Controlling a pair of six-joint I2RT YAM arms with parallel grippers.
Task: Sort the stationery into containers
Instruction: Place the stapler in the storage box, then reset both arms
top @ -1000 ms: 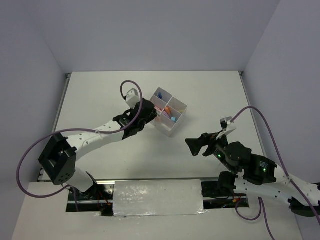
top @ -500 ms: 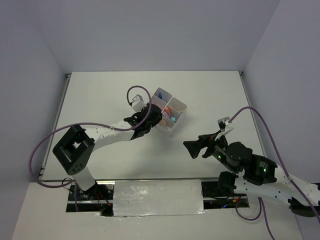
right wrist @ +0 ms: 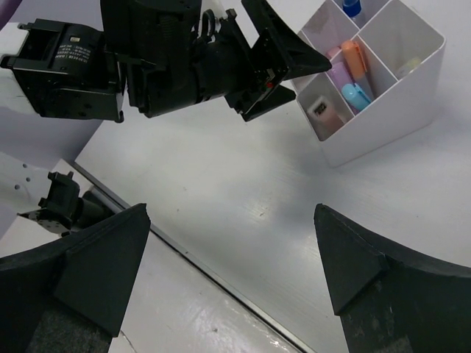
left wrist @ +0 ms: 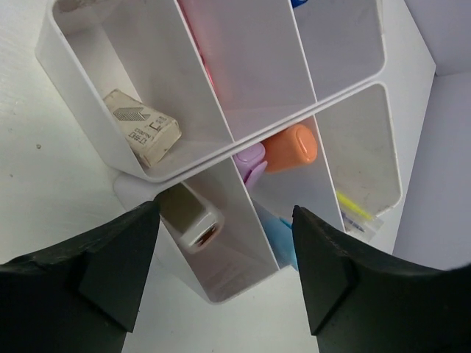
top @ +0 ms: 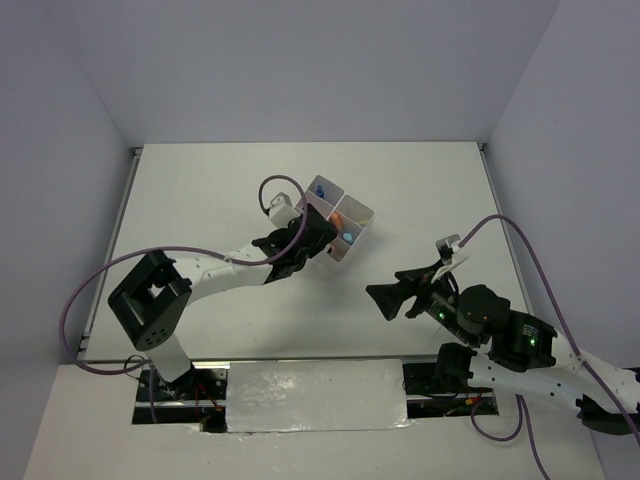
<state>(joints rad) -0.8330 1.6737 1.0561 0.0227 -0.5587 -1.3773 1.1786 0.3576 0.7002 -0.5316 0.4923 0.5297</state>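
Note:
The white six-compartment box [top: 360, 232] stands at the table's middle. My left gripper [top: 320, 240] is open and empty, just over the box's near-left corner. The left wrist view [left wrist: 224, 272] shows the box [left wrist: 70, 70] holding an eraser [left wrist: 143, 129], an orange highlighter [left wrist: 291, 147], a purple one [left wrist: 250, 158], a blue one [left wrist: 280, 239], a yellow pen [left wrist: 357, 209] and a white item [left wrist: 190, 213]. My right gripper [top: 380, 297] is open and empty, apart from the box, which is on its far left. In the right wrist view [right wrist: 228, 272] the box [right wrist: 383, 118] sits at the upper right.
The left arm's black wrist and fingers [right wrist: 287, 51] fill the upper left of the right wrist view, beside the box. The table's near edge, a metal strip [right wrist: 184, 254], runs below my right gripper. Grey walls enclose the table.
My left gripper has moved down and slightly right, onto the box's near-left corner, with the arm's elbow swinging in. My right gripper has drifted slightly toward the near left.

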